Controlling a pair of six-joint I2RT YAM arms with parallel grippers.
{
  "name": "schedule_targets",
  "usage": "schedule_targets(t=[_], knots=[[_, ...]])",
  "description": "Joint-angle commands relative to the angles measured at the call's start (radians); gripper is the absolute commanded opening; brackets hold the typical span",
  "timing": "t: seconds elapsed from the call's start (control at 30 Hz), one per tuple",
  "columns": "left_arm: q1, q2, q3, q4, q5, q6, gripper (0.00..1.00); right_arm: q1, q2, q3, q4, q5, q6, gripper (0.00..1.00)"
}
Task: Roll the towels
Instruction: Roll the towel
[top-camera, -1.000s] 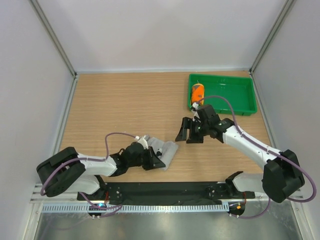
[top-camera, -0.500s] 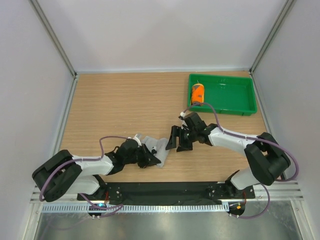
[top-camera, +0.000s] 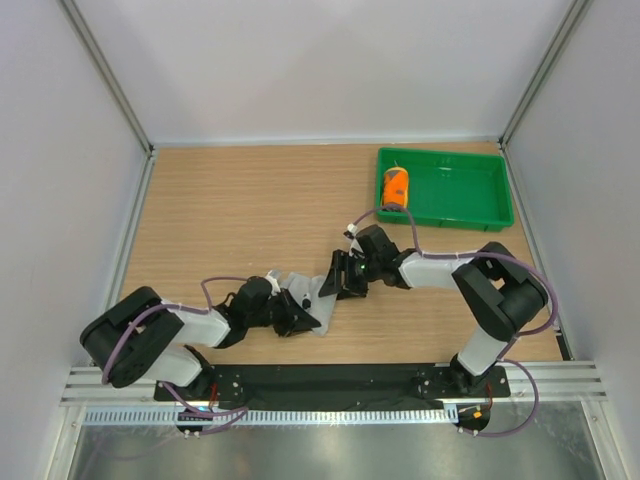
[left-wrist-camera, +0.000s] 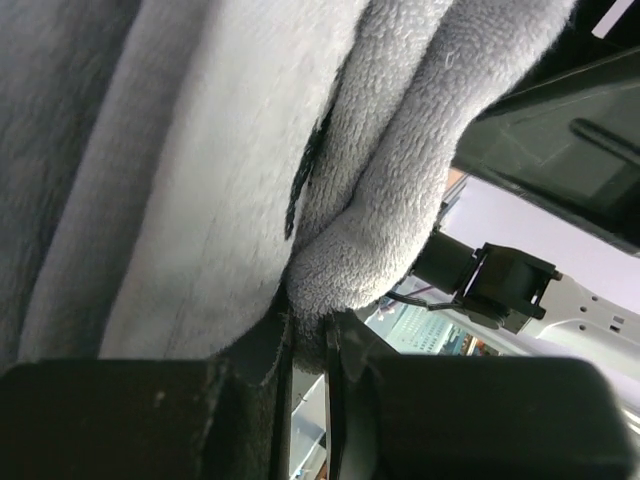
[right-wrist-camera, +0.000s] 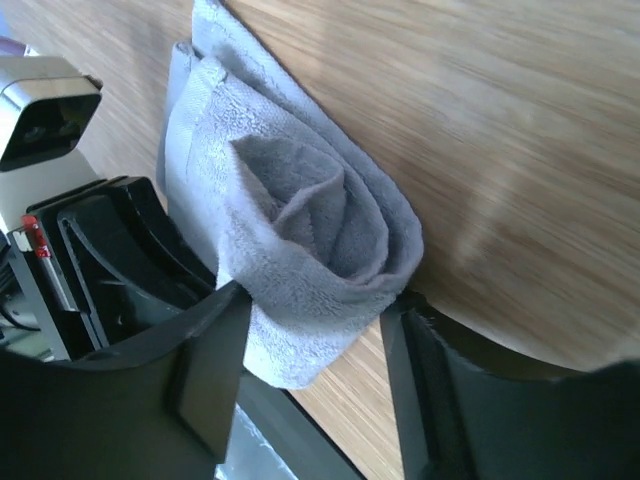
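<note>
The grey towel (top-camera: 312, 298) lies on the table (top-camera: 240, 200), partly rolled, well apart from the tray (top-camera: 470, 195) and to its near left. One end is coiled into a loose roll; the rest is bunched in folds. The left hand (top-camera: 298, 320), on the towel's side away from the tray, is closed almost fully, with a fold of grey pile pinched between its fingers (left-wrist-camera: 250, 400). The right hand (top-camera: 338, 282), on the tray side, is part open, one finger either side of the coiled end. Whether it squeezes or only touches: cannot tell. The orange towel (top-camera: 396, 186), rolled, sits inside the tray at its left end.
</note>
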Motion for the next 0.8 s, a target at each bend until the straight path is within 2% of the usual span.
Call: schedule_targets(t=[0.0,0.03,0.07,0.13,0.2,0.27,0.33,0.37,0.47,0.57,0.77], knots=[[0.009,0.056,-0.034,-0.019,0.009,0.012,0.01,0.024,0.047,0.005,0.081,0.013,0.014,0.58],[0.01,0.062,-0.033,-0.015,0.012,0.016,0.01,0.026,0.055,0.001,0.094,0.011,0.018,0.54],[0.012,0.062,-0.031,-0.017,0.016,0.021,0.03,0.027,0.061,0.001,0.095,0.008,0.018,0.46],[0.012,0.052,-0.019,-0.075,0.011,0.044,0.06,0.027,0.061,0.0,0.091,0.011,0.02,0.39],[0.012,0.009,0.011,-0.147,-0.009,0.101,0.14,0.027,0.053,0.008,0.065,0.026,0.008,0.33],[0.009,-0.036,0.053,-0.302,-0.059,0.174,0.26,0.027,0.042,0.023,0.011,0.043,-0.011,0.32],[0.001,-0.094,0.088,-0.47,-0.101,0.222,0.33,0.029,0.027,0.044,-0.046,0.071,-0.023,0.32],[-0.012,-0.127,0.116,-0.516,-0.133,0.258,0.39,0.029,0.021,0.058,-0.099,0.089,-0.037,0.31],[-0.046,-0.172,0.159,-0.657,-0.197,0.297,0.48,0.032,0.01,0.087,-0.176,0.129,-0.051,0.3],[-0.14,-0.197,0.252,-0.794,-0.351,0.346,0.53,0.042,0.007,0.13,-0.28,0.192,-0.074,0.28],[-0.373,-0.125,0.461,-0.958,-0.657,0.423,0.55,0.053,0.018,0.175,-0.371,0.223,-0.097,0.26]])
